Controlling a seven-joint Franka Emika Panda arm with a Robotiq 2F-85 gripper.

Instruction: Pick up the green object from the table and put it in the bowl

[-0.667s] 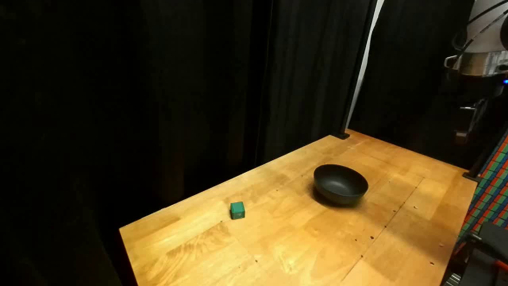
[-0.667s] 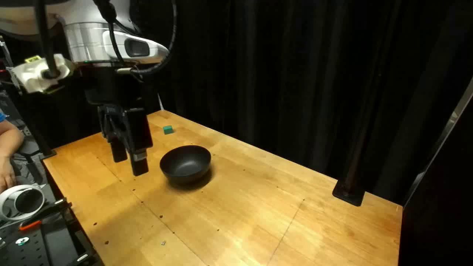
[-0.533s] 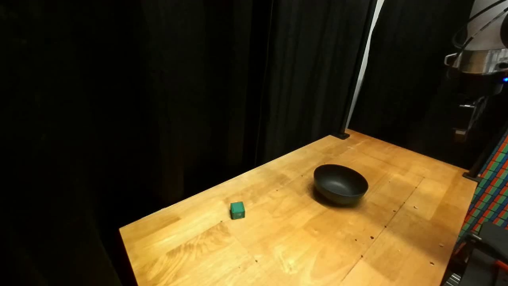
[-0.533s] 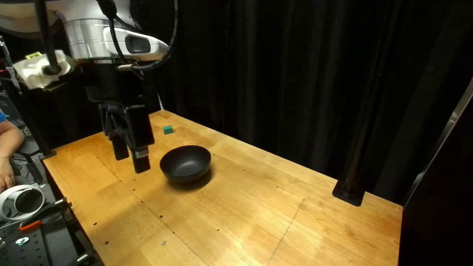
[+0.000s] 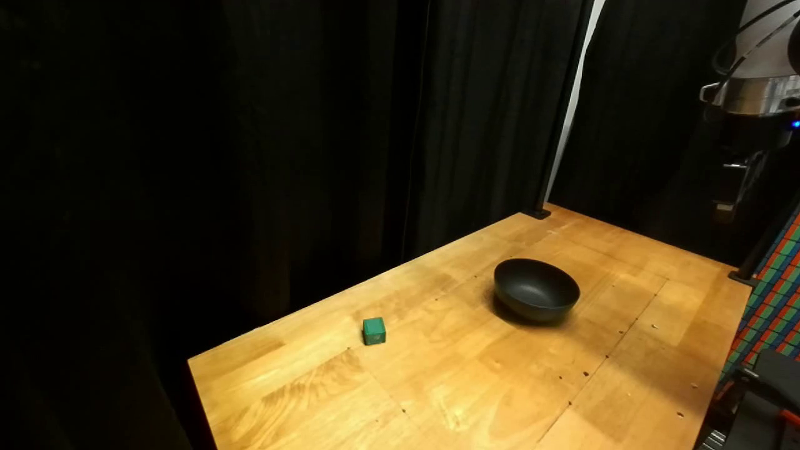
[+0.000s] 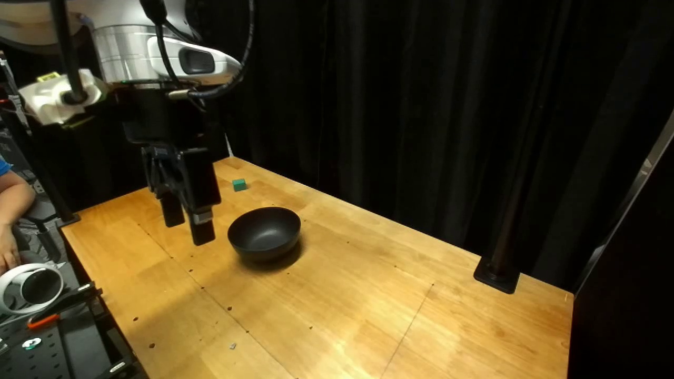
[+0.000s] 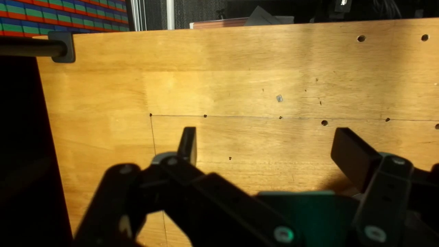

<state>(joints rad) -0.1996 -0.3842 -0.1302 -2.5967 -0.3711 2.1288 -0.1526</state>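
Observation:
The green block (image 5: 374,331) sits on the wooden table (image 5: 475,381), near its long curtain-side edge. It also shows in an exterior view (image 6: 239,185), beyond the bowl. The round black bowl (image 5: 536,290) stands upright on the table with nothing visible inside; it also shows in an exterior view (image 6: 265,234). My gripper (image 6: 188,227) hangs above the table beside the bowl, fingers pointing down, apart from both things. In the wrist view the gripper (image 7: 264,140) is wide open with only tabletop (image 7: 253,92) between its fingers. The block does not show in the wrist view.
Black curtains (image 6: 400,105) line the table's long side. Pole bases stand on the table's edge (image 6: 497,276) and corner (image 7: 67,46). A dark side bench (image 6: 47,337) holds a white ring-shaped object (image 6: 16,284). A person's arm (image 6: 13,205) shows beyond it.
My gripper has barely moved. It stays open. The block and bowl have not moved.

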